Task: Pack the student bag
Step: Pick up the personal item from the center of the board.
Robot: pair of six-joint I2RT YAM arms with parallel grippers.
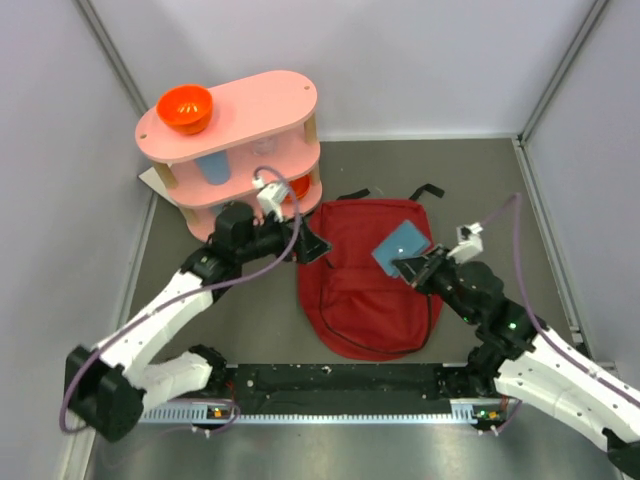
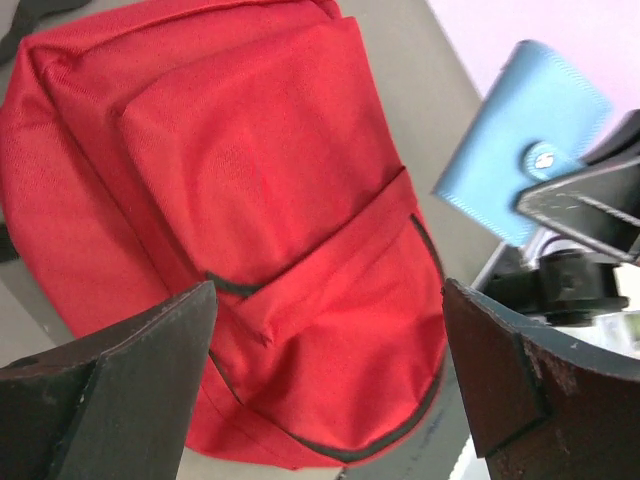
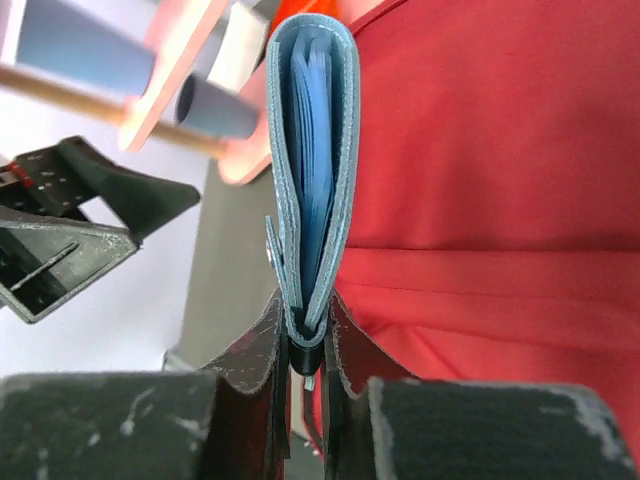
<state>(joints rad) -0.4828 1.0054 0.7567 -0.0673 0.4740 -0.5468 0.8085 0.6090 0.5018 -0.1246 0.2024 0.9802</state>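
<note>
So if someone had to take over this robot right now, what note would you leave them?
Left fingers: open and empty, beside the bag's upper left edge.
Right fingers: shut on the blue wallet, holding it over the bag's upper right corner.
Student bag: lying flat on the table, front pocket up; no opening shows from these views.
Done: wallet picked up.
Left: get the bag open, probably with the free left arm, then put the wallet inside.
</note>
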